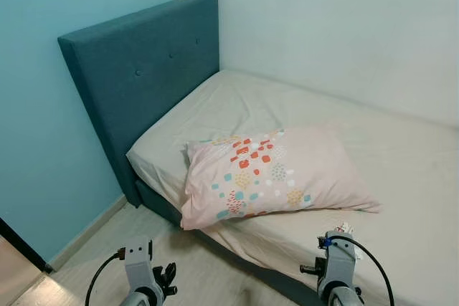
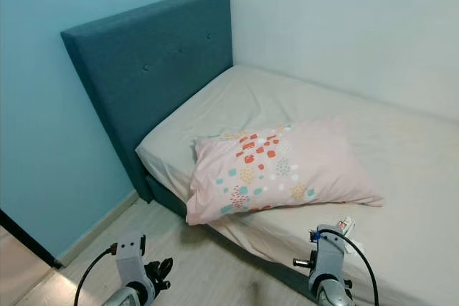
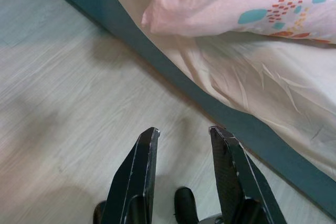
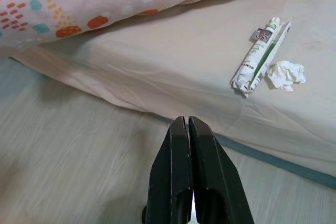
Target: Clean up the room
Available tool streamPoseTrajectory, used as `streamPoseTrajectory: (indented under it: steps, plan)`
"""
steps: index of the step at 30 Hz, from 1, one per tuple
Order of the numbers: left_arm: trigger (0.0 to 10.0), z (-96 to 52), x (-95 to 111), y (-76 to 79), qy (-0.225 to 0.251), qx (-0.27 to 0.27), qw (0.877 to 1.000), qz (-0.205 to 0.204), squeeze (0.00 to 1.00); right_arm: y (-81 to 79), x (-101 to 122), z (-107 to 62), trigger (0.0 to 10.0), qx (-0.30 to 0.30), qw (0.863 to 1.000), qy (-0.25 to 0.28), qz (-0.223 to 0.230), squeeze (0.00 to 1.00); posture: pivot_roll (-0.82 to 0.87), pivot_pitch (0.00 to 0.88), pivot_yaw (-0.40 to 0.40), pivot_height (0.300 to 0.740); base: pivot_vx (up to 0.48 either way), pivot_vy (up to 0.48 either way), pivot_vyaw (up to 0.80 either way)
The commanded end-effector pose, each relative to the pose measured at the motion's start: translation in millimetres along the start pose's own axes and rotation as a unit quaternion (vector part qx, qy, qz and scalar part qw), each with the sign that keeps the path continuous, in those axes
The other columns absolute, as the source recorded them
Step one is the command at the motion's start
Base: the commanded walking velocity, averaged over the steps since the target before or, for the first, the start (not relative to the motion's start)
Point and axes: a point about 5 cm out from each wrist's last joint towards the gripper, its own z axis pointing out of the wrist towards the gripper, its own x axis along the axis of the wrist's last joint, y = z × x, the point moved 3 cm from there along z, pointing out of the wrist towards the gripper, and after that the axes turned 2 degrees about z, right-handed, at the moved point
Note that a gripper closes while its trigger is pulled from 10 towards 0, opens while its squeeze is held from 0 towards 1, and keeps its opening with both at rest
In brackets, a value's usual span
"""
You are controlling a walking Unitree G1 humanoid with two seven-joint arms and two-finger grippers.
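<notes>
Reaching for the tube (image 4: 258,56) and crumpled tissue (image 4: 285,73) lying on the bed (image 4: 173,66) just this side of the pillow (image 1: 272,173) needs the right gripper (image 4: 188,129), fingers clenched empty, parted first; left gripper (image 3: 184,145) hangs released

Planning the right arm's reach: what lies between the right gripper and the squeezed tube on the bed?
In the right wrist view, bare wood floor, the bed's teal edge, then bare sheet separate the right gripper from the tube; nothing else between.
</notes>
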Motion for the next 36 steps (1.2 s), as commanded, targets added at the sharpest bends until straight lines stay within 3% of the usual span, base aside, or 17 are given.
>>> streamPoseTrajectory:
  steps: [1, 20, 23, 24, 25, 27, 29, 30, 31, 32, 33, 35, 36]
  plan:
    - [10.0, 0.4, 2, -0.4, 0.006, 0.000, 1.000, -0.003, 0.00, 1.2, 1, 0.5, 10.0, -0.002, 1.000, 0.000, -0.003, 0.00, -0.19, 0.000, 0.011, 0.740, 0.000, 0.000, 0.00]
    - [10.0, -2.7, 0, -5.6, 0.002, 0.002, 1.000, 0.003, 0.00, -0.4, -3, -1.3, 10.0, -0.002, 1.000, -0.001, -0.006, 0.00, -0.18, 0.003, 0.025, 0.740, 0.000, 0.000, 0.00]
    - [10.0, -2.7, 1, -5.4, -0.002, -0.008, 0.999, 0.033, 0.00, 0.5, -3, -0.5, 10.0, 0.006, 0.999, -0.010, -0.045, 0.00, -0.18, 0.007, 0.026, 0.740, 0.000, 0.000, 0.00]
    - [10.0, -2.0, 5, -6.8, 0.000, -0.015, 0.999, 0.050, 0.00, 1.1, -1, 0.9, 10.0, 0.022, 0.995, -0.018, -0.091, 0.00, -0.18, 0.009, 0.027, 0.740, 0.000, 0.000, 0.00]
    - [10.0, -2.0, 5, -6.8, 0.000, -0.015, 0.999, 0.050, 0.00, 1.1, -1, 0.9, 10.0, 0.022, 0.995, -0.018, -0.091, 0.00, -0.18, 0.009, 0.027, 0.740, 0.000, 0.000, 0.00]
    - [10.0, -0.1, 25, -14.3, 0.028, -0.027, 0.997, 0.064, 0.00, 1.3, 10, 4.2, 10.0, 0.076, 0.977, -0.023, -0.200, 0.00, -0.18, 0.014, 0.025, 0.740, 0.000, 0.000, 0.00]
    - [10.0, -0.1, 25, -14.3, 0.028, -0.027, 0.997, 0.064, 0.00, 1.3, 10, 4.2, 10.0, 0.076, 0.977, -0.023, -0.200, 0.00, -0.18, 0.014, 0.025, 0.740, 0.000, 0.000, 0.00]
    - [10.0, 1.6, 39, -18.6, 0.046, -0.028, 0.996, 0.068, 0.00, 2.6, 22, 6.9, 10.0, 0.088, 0.974, -0.011, -0.210, 0.00, -0.18, 0.014, 0.023, 0.740, 0.000, 0.000, 0.00]
    - [10.0, 1.6, 39, -18.6, 0.046, -0.028, 0.996, 0.068, 0.00, 2.6, 22, 6.9, 10.0, 0.088, 0.974, -0.011, -0.210, 0.00, -0.18, 0.014, 0.023, 0.740, 0.000, 0.000, 0.00]
    - [10.0, 8.2, 65, -16.2, 0.077, -0.028, 0.992, 0.095, 0.00, -3.2, 49, 13.1, 10.0, 0.091, 0.984, 0.033, -0.151, 0.00, -0.18, 0.014, 0.022, 0.740, 0.000, 0.000, 0.00]
    - [10.0, 8.2, 65, -16.2, 0.077, -0.028, 0.992, 0.095, 0.00, -3.2, 49, 13.1, 10.0, 0.091, 0.984, 0.033, -0.151, 0.00, -0.18, 0.014, 0.022, 0.740, 0.000, 0.000, 0.00]
    - [10.0, 17.6, 78, 0.4, 0.089, -0.023, 0.987, 0.135, 0.00, -21.5, 66, 18.4, 10.0, 0.096, 0.990, 0.061, -0.085, 0.00, -0.17, 0.013, 0.025, 0.740, 0.000, 0.000, 0.00]
    - [10.0, 17.6, 78, 0.4, 0.089, -0.023, 0.987, 0.135, 0.00, -21.5, 66, 18.4, 10.0, 0.096, 0.990, 0.061, -0.085, 0.00, -0.17, 0.013, 0.025, 0.740, 0.000, 0.000, 0.00]
